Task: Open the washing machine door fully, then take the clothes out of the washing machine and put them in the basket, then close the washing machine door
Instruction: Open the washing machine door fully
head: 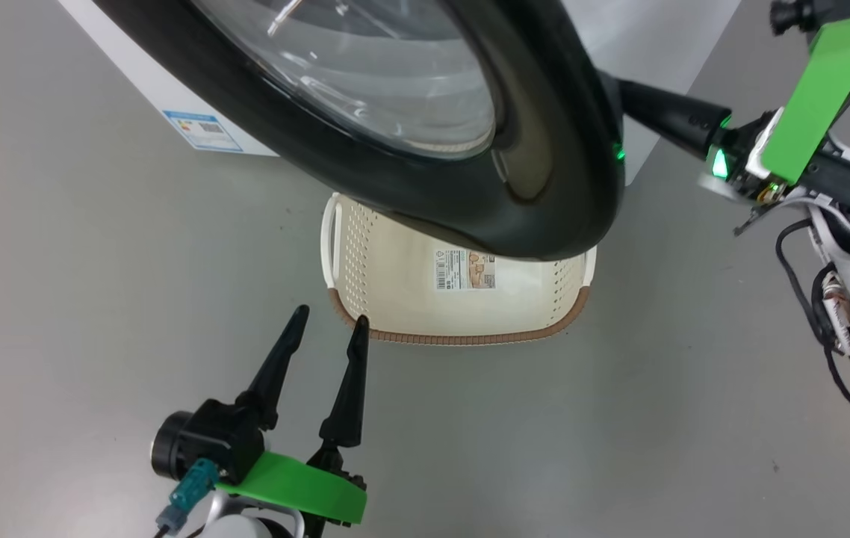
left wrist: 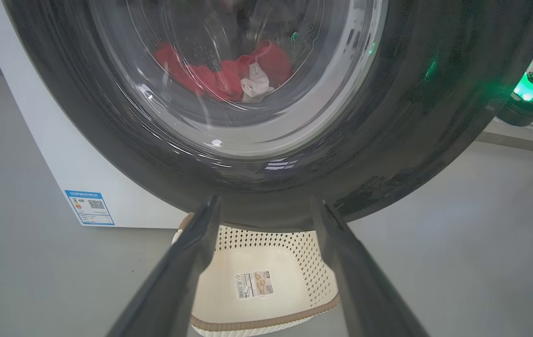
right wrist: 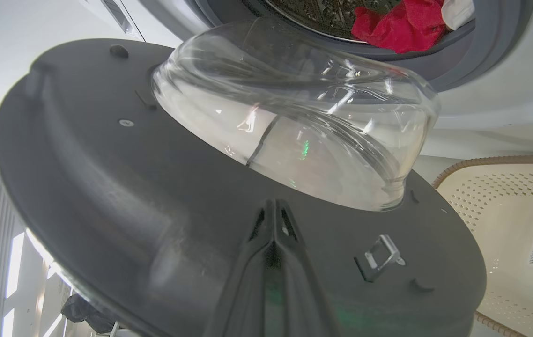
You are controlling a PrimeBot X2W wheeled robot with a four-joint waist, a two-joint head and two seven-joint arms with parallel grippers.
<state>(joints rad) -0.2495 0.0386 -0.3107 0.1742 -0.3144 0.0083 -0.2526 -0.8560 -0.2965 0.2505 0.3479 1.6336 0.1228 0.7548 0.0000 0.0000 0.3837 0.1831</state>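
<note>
The washing machine door (head: 544, 187) stands part open, its black rim and glass window hanging over the basket (head: 462, 314). My right gripper (head: 634, 97) is shut, and its tips go behind the door's right edge. In the right wrist view the right gripper (right wrist: 273, 206) has its tips against the door's inner face (right wrist: 107, 187), just below the glass bowl (right wrist: 294, 121). Red clothes (right wrist: 397, 23) lie in the drum of the washing machine (left wrist: 37, 140); the clothes (left wrist: 224, 75) also show through the glass. My left gripper (head: 329, 317) is open and holds nothing, near the basket's front left rim.
A metal latch hook (right wrist: 381, 257) sticks out of the door's inner face. A blue label (head: 205, 131) marks the machine's lower front. The basket (left wrist: 266, 281) holds nothing, with a paper sticker (head: 464, 270) inside. Grey floor surrounds everything.
</note>
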